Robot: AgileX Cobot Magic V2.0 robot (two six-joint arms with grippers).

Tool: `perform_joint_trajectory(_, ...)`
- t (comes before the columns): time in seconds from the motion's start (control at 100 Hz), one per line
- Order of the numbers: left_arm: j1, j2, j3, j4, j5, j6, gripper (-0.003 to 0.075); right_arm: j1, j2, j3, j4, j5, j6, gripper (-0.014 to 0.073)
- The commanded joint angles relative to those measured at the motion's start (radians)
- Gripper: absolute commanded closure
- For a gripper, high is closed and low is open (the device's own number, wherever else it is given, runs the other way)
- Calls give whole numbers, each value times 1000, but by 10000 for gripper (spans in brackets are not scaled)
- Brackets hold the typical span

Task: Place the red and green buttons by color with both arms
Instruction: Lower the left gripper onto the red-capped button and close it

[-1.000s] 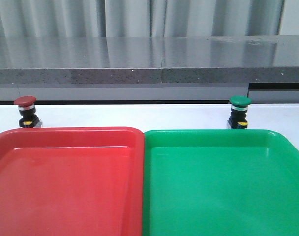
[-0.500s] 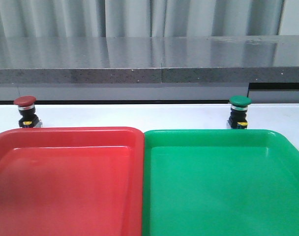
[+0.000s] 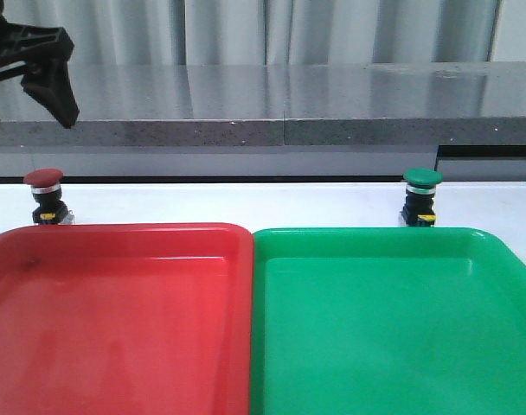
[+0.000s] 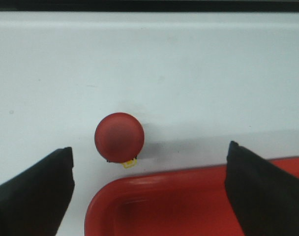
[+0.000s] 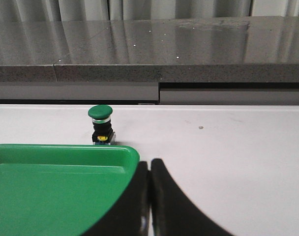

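Observation:
The red button stands on the white table just behind the red tray's far left corner. The green button stands behind the green tray's far rim. My left gripper hangs open high above the red button. In the left wrist view the red cap lies between my spread fingers, nearer one of them, with the left gripper empty. My right gripper is shut and empty beside the green tray's corner, with the green button ahead; it is out of the front view.
A grey stone counter runs along the back of the table, with curtains behind it. The two trays sit side by side and fill the near part of the table. White tabletop shows to the right of the green tray.
My left gripper has come into the front view at the top left, open, above the red button. The buttons and trays have not moved.

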Motion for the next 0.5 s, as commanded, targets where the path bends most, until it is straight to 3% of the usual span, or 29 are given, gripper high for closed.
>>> perform_joint_trajectory(0.0, -5, 2, -56, 5, -54, -1, 134, -7, -18, -13, -7, -85, -4, 703)
perform_joint_trajectory(0.49, -5, 146, -83, 21, -113, -16, 134, -7, -18, -13, -7, -85, -4, 703)
